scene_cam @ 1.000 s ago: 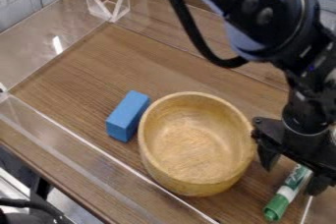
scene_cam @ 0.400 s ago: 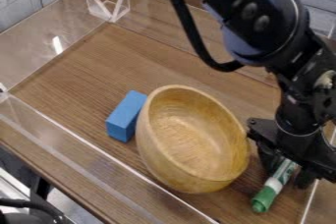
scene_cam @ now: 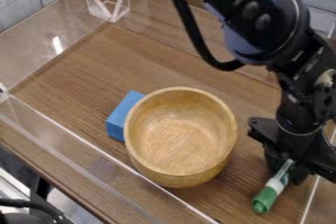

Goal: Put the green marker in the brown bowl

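Observation:
The brown bowl (scene_cam: 182,136) sits empty on the wooden table, near its front. To the bowl's right the green marker (scene_cam: 272,193) lies at a slant on the table, its green end pointing toward the front edge. My gripper (scene_cam: 289,172) reaches down from above and is shut on the marker's upper end, which its fingers hide. The gripper stands just clear of the bowl's right rim.
A blue block (scene_cam: 122,114) lies against the bowl's left side, partly covered by the rim. Clear acrylic walls (scene_cam: 53,130) run along the table's left and front edges. A clear angled stand (scene_cam: 108,2) is at the back left.
My gripper came down over the marker and shut on its upper end. The marker shifted slightly to the left. The bowl slid left, up against the blue block.

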{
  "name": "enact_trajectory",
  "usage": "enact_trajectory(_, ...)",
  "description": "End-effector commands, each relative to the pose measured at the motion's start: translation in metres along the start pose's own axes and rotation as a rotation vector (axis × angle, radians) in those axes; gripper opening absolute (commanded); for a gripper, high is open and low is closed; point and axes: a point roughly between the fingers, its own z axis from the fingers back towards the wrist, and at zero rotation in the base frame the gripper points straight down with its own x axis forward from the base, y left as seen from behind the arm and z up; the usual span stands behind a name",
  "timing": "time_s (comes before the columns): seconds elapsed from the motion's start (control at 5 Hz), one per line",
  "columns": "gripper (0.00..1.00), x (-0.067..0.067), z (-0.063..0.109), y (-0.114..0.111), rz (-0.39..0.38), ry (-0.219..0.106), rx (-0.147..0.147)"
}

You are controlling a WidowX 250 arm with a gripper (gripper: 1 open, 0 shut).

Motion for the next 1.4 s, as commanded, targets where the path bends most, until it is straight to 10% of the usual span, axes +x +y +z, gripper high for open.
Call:
enact_trajectory(0.0, 0.00, 0.006, 0.011, 0.000, -0.018, -0.018, -0.001)
enact_trajectory(1.2, 0.00, 0.006, 0.031, 0.004, -0.126, 0.024, 0.024)
